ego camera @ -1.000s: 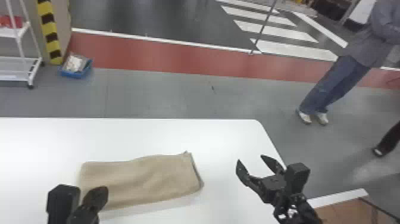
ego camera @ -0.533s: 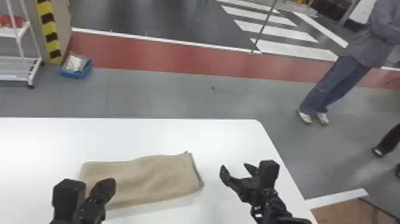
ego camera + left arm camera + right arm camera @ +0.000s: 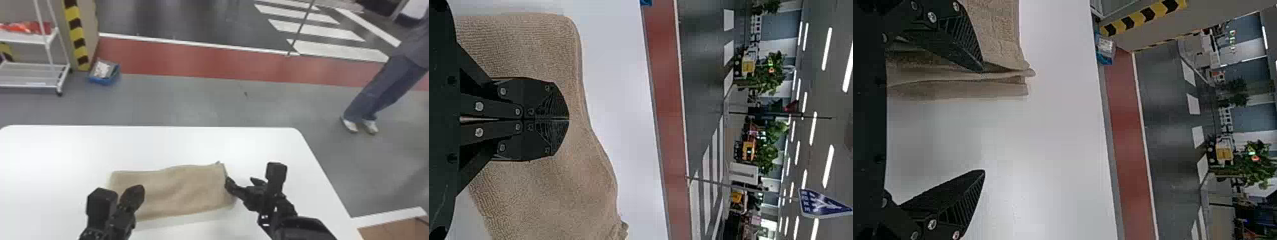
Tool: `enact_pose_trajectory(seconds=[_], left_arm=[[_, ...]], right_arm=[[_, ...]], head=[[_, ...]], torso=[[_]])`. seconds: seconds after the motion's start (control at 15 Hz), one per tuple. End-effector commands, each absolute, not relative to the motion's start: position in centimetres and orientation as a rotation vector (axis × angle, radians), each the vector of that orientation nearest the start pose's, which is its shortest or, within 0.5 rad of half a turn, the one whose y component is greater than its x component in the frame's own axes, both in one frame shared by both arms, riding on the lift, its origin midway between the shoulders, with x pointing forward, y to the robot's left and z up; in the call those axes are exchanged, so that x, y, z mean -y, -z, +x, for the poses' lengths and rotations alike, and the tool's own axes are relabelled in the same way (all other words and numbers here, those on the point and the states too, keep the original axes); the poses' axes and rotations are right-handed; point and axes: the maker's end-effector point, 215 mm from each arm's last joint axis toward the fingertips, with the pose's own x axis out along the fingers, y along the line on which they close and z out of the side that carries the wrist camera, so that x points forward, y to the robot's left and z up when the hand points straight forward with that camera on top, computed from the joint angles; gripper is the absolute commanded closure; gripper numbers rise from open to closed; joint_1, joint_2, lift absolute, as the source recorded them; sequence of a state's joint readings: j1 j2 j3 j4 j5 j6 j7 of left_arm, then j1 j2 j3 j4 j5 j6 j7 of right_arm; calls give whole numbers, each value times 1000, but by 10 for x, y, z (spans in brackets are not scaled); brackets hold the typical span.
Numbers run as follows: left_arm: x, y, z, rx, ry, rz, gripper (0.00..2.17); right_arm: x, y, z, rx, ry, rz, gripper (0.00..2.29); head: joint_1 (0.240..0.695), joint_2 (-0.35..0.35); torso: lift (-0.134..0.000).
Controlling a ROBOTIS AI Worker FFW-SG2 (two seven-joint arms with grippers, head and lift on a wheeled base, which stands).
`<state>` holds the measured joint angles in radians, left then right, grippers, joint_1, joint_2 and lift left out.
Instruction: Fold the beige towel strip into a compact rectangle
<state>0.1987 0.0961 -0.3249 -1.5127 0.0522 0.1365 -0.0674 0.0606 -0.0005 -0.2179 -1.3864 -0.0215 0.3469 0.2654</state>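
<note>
1. The job just now, I'd say, is getting hold of the loose right end of the towel (image 3: pixel 182 188) so that it can be folded over toward the left. To do that well, the right gripper (image 3: pixel 983 121) should line up squarely with that end, go low, and get one finger under the bottom layer and the other above the top one.

2. Those layers look slightly spread at the edge. Pinching only the upper one would probably peel the strip apart and spoil the fold, so I'd take the whole stack before lifting, then carry it over low and slowly, keeping the long sides lined up.

3. The cloth seems soft and should bend easily, but it may slide on the smooth table (image 3: pixel 63 150). A light press from the left gripper (image 3: pixel 568 120) could steady the far half.

4. The towel lies flat on the table as a long strip, between the two arms. Its right end is right by the right gripper, whose fingers are spread wide: one is at the layered edge, the other out over bare table. It has no grip on the cloth.

5. The left gripper is over the towel's left part, its fingers closed together, with no cloth visible between them. Whether it touches the towel, I can't tell.
</note>
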Motion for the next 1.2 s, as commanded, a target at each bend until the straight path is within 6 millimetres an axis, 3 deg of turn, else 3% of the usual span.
enact_pose_trajectory(seconds=[0.0, 0.4, 0.8, 1.13], left_arm=[[-63, 531, 457, -415, 393, 26, 1497], [-62, 529, 458, -400, 398, 20, 1497], [-64, 528, 459, -394, 398, 20, 1497], [-65, 528, 461, -394, 398, 23, 1497]], right_arm=[[273, 571, 508, -614, -57, 164, 167], [252, 578, 512, -698, -86, 197, 174], [250, 572, 526, -723, -91, 193, 215], [255, 591, 507, -833, -80, 226, 218]], head=[[695, -254], [695, -225], [695, -213], [695, -209]], torso=[[0], [0], [0], [0]])
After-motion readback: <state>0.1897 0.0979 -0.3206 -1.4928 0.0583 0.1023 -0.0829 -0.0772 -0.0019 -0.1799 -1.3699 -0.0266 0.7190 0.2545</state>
